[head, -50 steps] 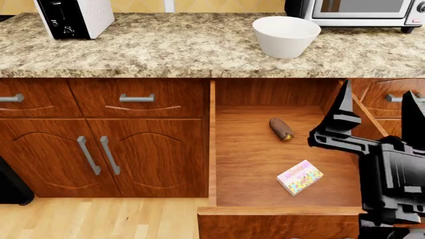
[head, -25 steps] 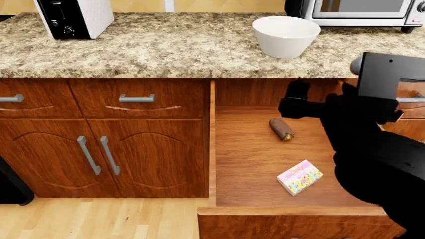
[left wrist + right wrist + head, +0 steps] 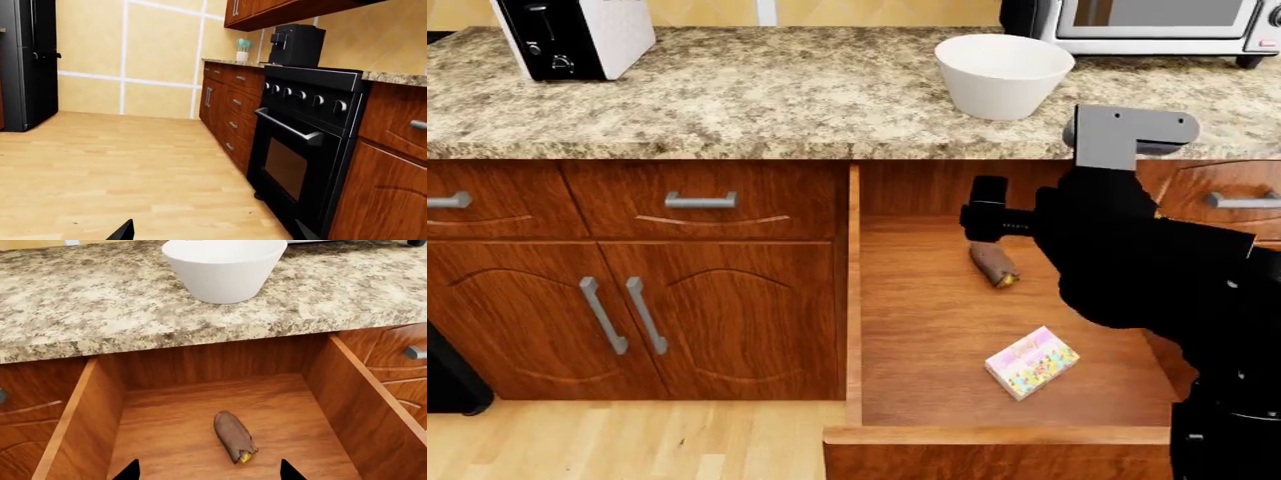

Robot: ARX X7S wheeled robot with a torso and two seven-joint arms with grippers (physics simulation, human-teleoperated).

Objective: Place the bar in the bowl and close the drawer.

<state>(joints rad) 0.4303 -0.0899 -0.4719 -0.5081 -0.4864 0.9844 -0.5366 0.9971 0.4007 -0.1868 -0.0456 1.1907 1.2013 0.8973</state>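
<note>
The bar (image 3: 994,263), dark brown with a yellowish tip, lies on the floor of the open wooden drawer (image 3: 921,330), toward its back. On the counter above stands the white bowl (image 3: 1004,72). My right gripper (image 3: 1004,222) hovers over the drawer's back right, just above the bar. In the right wrist view the right gripper (image 3: 207,472) is open, with the bar (image 3: 235,436) lying just beyond its tips and between them, and the bowl (image 3: 223,267) further off. My left gripper (image 3: 213,235) is open over bare floor, holding nothing.
A colourful small box (image 3: 1030,361) lies in the drawer near its front. A toaster (image 3: 571,35) and a microwave (image 3: 1154,22) stand on the granite counter (image 3: 761,95). A black oven (image 3: 307,145) and a fridge (image 3: 27,65) border the wood floor near the left arm.
My right arm has risen from the drawer's right front and swung left and back, bringing the gripper over the drawer next to the bar. The bar, box and bowl have not moved.
</note>
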